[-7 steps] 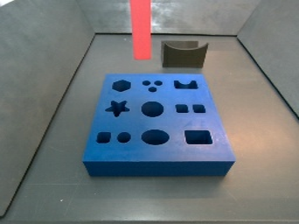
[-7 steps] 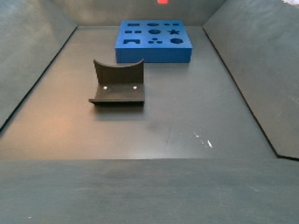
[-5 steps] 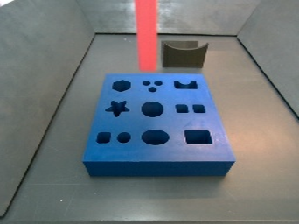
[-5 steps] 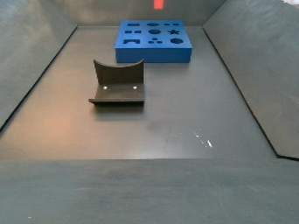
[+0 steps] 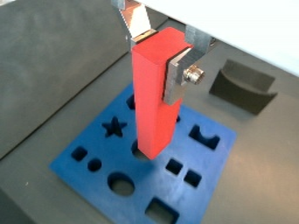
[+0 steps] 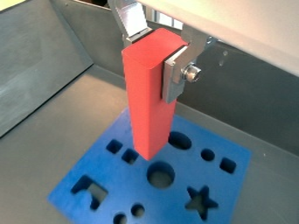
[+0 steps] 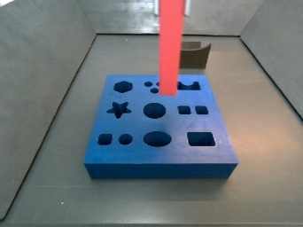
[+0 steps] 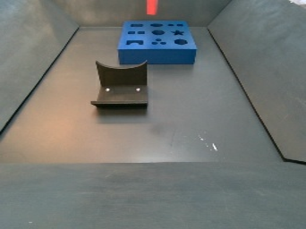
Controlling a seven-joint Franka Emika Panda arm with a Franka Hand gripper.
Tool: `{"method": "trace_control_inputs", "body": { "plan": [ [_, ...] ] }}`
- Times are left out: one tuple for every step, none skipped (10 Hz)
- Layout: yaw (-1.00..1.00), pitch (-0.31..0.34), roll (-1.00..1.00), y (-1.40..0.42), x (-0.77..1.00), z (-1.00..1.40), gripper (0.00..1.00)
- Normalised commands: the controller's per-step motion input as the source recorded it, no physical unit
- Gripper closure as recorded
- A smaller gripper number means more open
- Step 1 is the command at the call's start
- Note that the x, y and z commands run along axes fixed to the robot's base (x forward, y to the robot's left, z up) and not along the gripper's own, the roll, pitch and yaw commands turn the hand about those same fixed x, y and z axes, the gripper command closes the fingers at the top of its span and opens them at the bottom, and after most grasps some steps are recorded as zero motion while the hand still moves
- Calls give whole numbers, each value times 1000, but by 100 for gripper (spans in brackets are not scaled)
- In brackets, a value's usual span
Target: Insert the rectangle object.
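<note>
Wrist views: the gripper clamps the upper end of the rectangle object, a smooth red-orange bar hanging upright from it. One silver finger lies flat against a side face of the bar; the opposite finger shows at its far edge. The jaws are thus set narrow, closed on the bar's width. The bar's lower end hangs over the blue block, above its middle region near the large round hole; whether the tip touches the block's top cannot be told.

Side views: the fixture, a dark curved bracket on a base plate, stands on the grey floor nearest the camera, well apart from the blue block at the far end. There the bar appears only as a short red strip at the frame's edge. In a side view from the opposite end, the blue block lies nearest, the bar stands vertical above its far half, and the fixture sits behind it.
</note>
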Motion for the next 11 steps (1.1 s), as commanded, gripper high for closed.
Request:
{"method": "trace_control_inputs", "body": {
  "plan": [
    [-17, 0, 0, -451, 1000, -234, 100],
    [-26, 0, 0, -469, 1000, -226, 100],
    [-354, 0, 0, -397, 666, -291, 100],
    [-766, 0, 31, -263, 246, -357, 100],
    [-994, 0, 0, -206, 0, -283, 100],
    [-997, 0, 0, -203, 0, -260, 100],
    [-991, 0, 0, -203, 9, -200, 100],
    [-989, 0, 0, -203, 11, -154, 100],
    [-1000, 0, 0, -111, 3, -66, 100],
    [-1000, 0, 0, -20, 0, 0, 100],
    [-1000, 0, 11, 0, 0, 0, 100]
  ]
}}
